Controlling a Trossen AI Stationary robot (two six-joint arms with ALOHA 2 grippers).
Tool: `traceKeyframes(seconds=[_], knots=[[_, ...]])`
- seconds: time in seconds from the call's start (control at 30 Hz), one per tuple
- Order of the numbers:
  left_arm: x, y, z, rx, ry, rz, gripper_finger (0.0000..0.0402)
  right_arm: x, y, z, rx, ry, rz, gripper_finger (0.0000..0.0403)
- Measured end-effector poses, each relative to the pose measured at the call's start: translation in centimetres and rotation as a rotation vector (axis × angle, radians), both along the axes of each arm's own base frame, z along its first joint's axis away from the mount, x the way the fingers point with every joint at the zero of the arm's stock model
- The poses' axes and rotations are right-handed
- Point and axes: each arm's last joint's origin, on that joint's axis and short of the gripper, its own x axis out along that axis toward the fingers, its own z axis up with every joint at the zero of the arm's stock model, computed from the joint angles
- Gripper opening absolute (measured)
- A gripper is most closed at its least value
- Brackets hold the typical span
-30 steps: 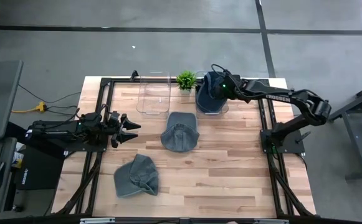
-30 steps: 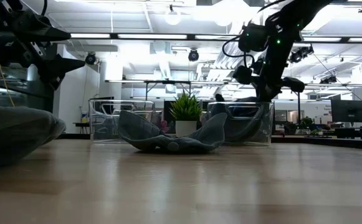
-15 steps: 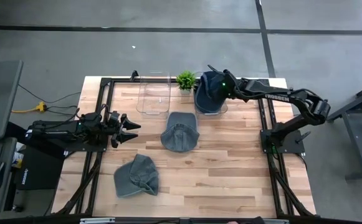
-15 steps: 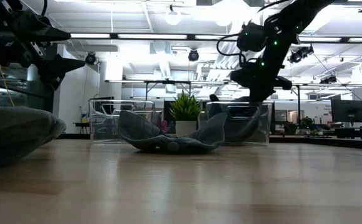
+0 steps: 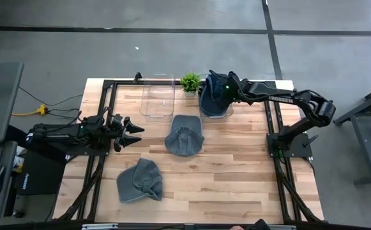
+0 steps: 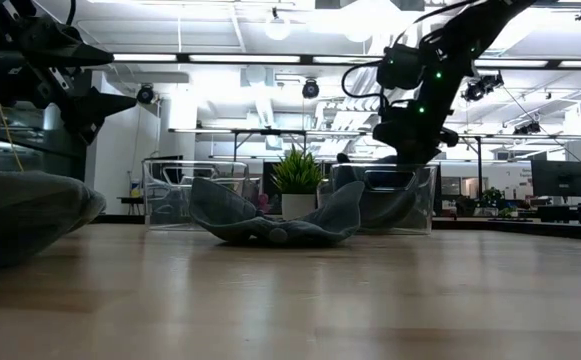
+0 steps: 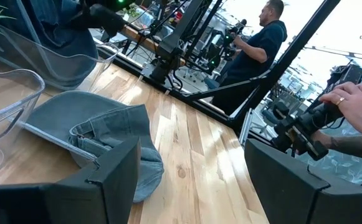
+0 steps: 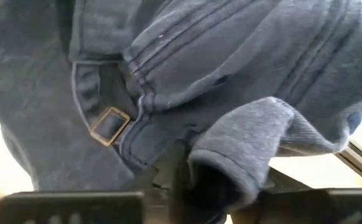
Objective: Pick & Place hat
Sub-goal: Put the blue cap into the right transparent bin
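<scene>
A dark blue denim hat (image 5: 214, 102) lies in the right clear bin (image 5: 228, 110) at the table's far edge; in the low view the hat (image 6: 382, 205) rests on the bin's floor. My right gripper (image 5: 229, 94) reaches over that bin from the right, opening at the hat (image 8: 243, 74). Two grey-blue hats lie flat on the wood, one at mid-table (image 5: 185, 135) and one nearer the front (image 5: 139, 181). My left gripper (image 5: 131, 131) waits open near the table's left edge, touching nothing. My right gripper has a folded edge of the dark blue hat (image 8: 230, 162), near its buckled back strap (image 8: 109, 126), between the two parting fingers. The fingers slant down into the bin from the table's right. The rest of the hat sags below, inside the bin.
A second clear bin (image 5: 158, 97) stands left of the first, with a small potted plant (image 5: 190, 82) between them. A black frame (image 5: 271, 137) borders the table. Beyond the table a person (image 7: 261, 43) stands, and a hand (image 7: 355, 106) shows close by.
My right gripper has moved a little toward the table's left and far edge above the right bin, and has tipped from pointing down to a more level slant. The dark blue hat stays in the bin.
</scene>
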Motion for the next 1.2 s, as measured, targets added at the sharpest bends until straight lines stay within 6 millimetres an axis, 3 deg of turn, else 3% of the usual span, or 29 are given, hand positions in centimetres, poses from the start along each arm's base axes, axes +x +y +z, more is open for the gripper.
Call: traceKeyframes(seconds=[0.3,0.5,1.2], knots=[[0.0,0.0,0.0,0.0,0.0,0.0,0.0266,-0.4,0.5,0.8,0.001,0.019,0.127,0.0176],[0.0,0.0,0.0,0.0,0.0,0.0,0.0266,-1.2,0.9,1.9,-0.021,0.049,0.166,0.0212],[0.0,0.0,0.0,0.0,0.0,0.0,0.0266,-4.1,3.0,4.9,-0.012,0.033,0.186,0.0219]])
